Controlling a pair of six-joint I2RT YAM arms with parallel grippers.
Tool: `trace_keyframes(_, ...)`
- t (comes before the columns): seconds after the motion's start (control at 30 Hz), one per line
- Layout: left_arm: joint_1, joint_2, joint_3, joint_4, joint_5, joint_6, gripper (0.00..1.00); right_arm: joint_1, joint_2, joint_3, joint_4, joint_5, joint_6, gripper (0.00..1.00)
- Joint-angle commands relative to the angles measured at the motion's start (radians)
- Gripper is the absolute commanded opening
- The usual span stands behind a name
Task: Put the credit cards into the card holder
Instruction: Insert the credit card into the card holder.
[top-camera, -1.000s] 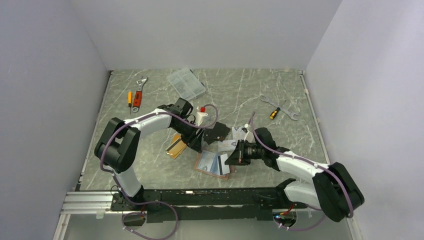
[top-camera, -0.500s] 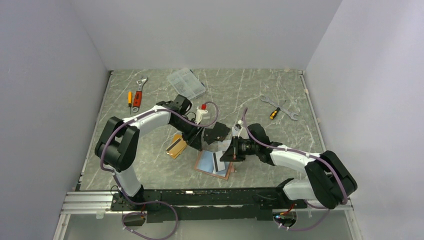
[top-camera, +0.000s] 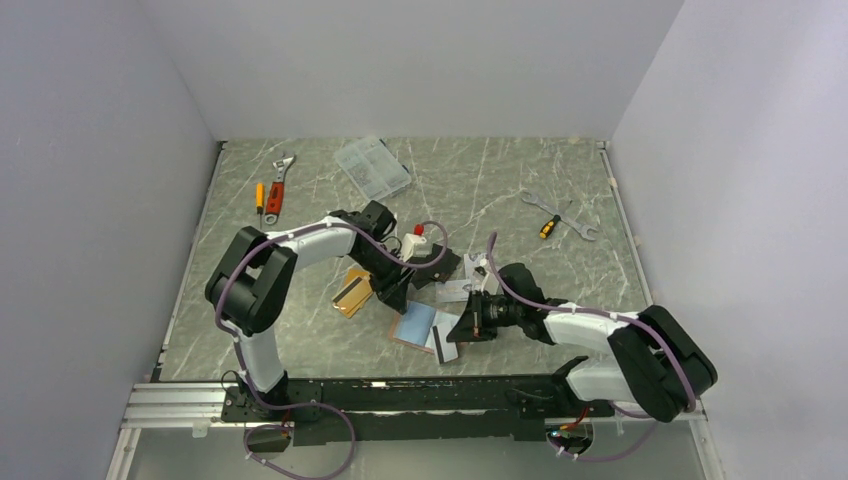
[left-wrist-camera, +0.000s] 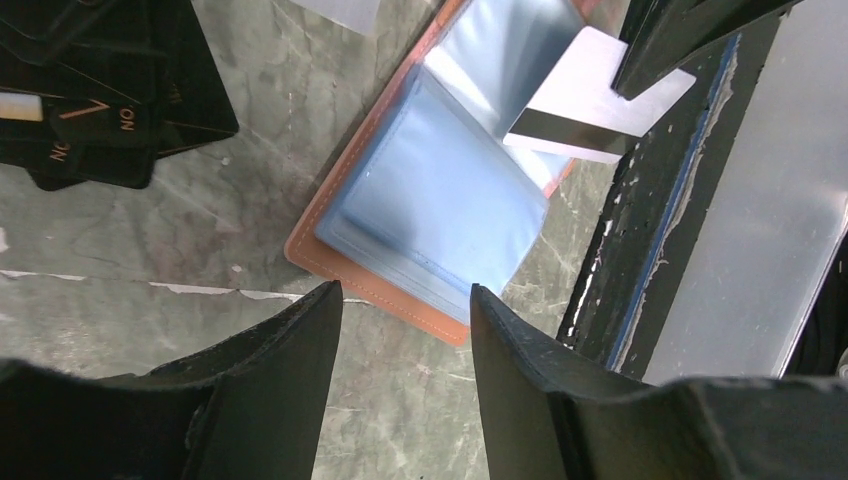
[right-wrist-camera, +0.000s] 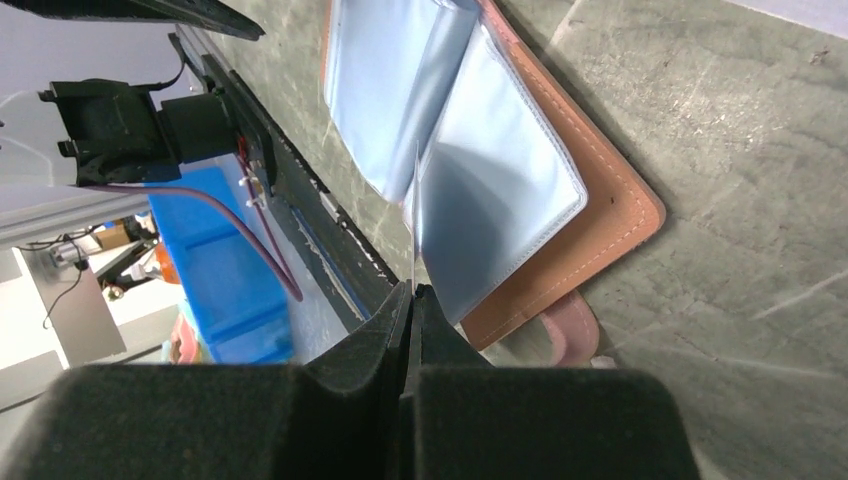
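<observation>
1. The silver-grey card (left-wrist-camera: 592, 100) shows its dark stripe to the left wrist camera. The right wrist camera sees only its thin edge.
2. The right tool (right-wrist-camera: 411, 292) is clenched on one end of that card and holds it tilted over the open card holder (left-wrist-camera: 430, 210). The card's free edge is among the pale-blue sleeves, but whether it is inside a pocket cannot be told.
3. The holder lies open on the counter (top-camera: 320, 340) near its front edge, between the two tools. Its snap tab (right-wrist-camera: 572, 325) is half hidden under the cover.
4. The left tool (left-wrist-camera: 405, 298) is released, its fingers parted and empty at the holder's left corner. Contact cannot be judged.
5. The left arm bends across the counter beside the orange-gold cards (top-camera: 351, 291). The black flat piece (top-camera: 437, 264) is partly covered.
6. The right arm lies low, its forearm stretched leftward.
</observation>
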Motion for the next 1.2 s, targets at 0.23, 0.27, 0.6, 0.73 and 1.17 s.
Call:
trace_keyframes(0.23,-0.049,0.02,-0.003,0.031,-0.127,-0.03,0.55,-0.015,0.063,-0.004,0.157,-0.063,0.013,0.0)
trace_keyframes(0.27,-0.052,0.02,-0.003,0.032,-0.134,-0.036,0.54,-0.017,0.064,-0.005,0.16,-0.065,0.014,0.0)
trace_keyframes(0.6,-0.065,0.035,0.011,0.01,-0.167,-0.081,0.54,-0.032,0.14,0.002,0.212,-0.076,0.02,0.0)
trace_keyframes(0.73,-0.065,0.042,0.013,0.004,-0.162,-0.09,0.53,-0.036,0.154,-0.003,0.223,-0.079,0.023,0.0)
trace_keyframes(1.17,-0.076,0.064,0.025,0.019,-0.226,-0.094,0.49,-0.045,0.177,-0.003,0.206,-0.069,0.02,0.0)
